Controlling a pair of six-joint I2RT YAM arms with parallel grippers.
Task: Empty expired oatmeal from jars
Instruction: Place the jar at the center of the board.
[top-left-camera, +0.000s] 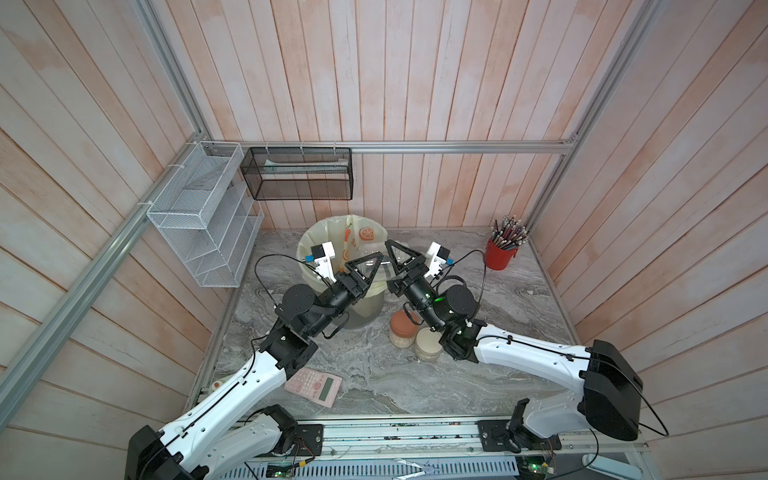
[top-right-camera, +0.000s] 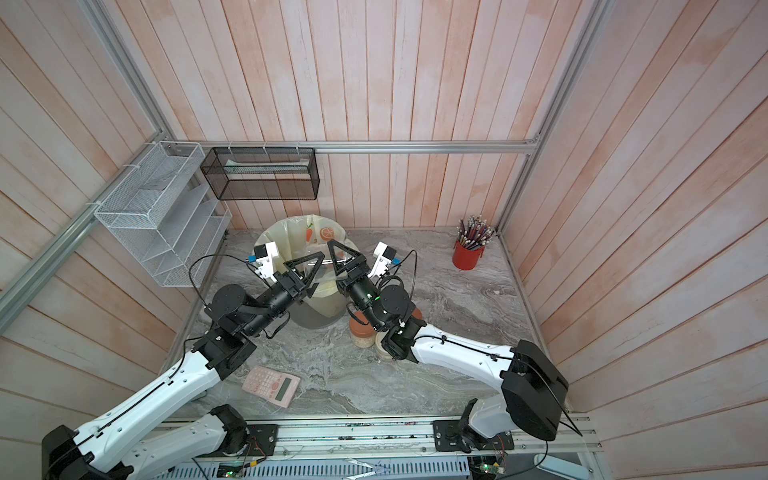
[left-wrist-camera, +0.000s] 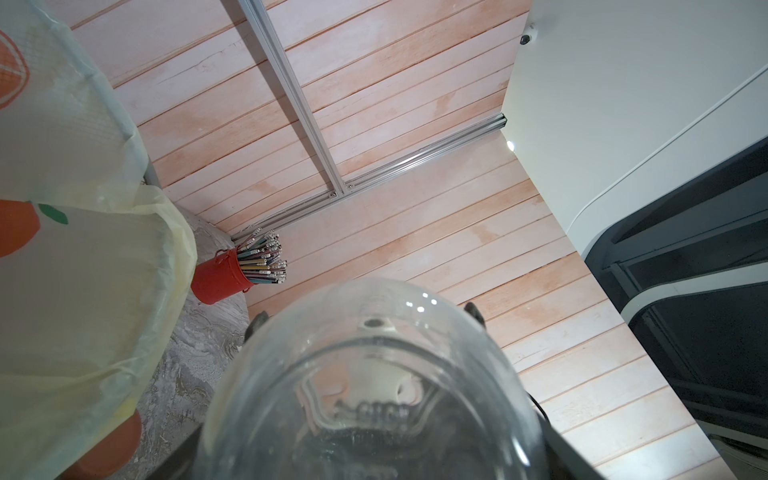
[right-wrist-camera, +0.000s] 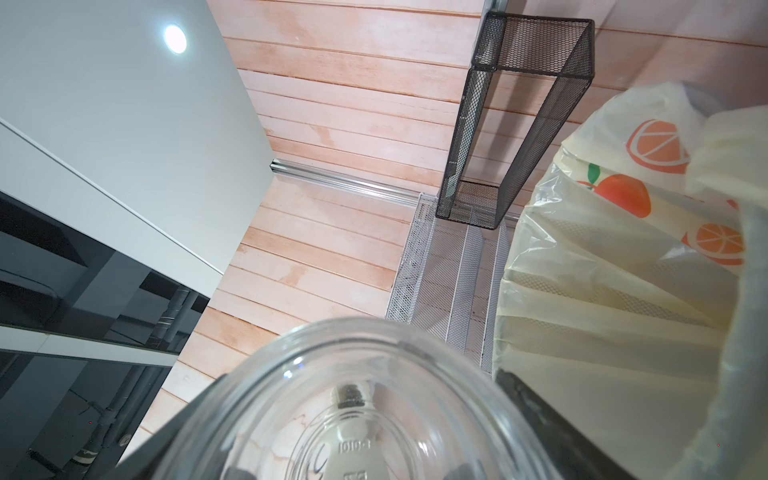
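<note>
At the rim of the bin (top-left-camera: 309, 245), the left claw (top-left-camera: 365, 268) grips a clear jar (top-left-camera: 371, 252); the right claw (top-left-camera: 399, 257) straddles it, grip unclear. Opposed pulls could wrench it loose.

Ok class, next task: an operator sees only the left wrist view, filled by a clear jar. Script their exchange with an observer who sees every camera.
Operator: Is my jar over the bin?
Observer: Yes. In both top views the clear jar hangs over the lined bin, near its rim.
Operator: Where is the other arm?
Observer: The right gripper faces the left gripper head-on, right at the jar.
Operator: Other jars?
Observer: A cream-lidded jar stands on the table beside the orange-lidded jar, both closed.
</note>
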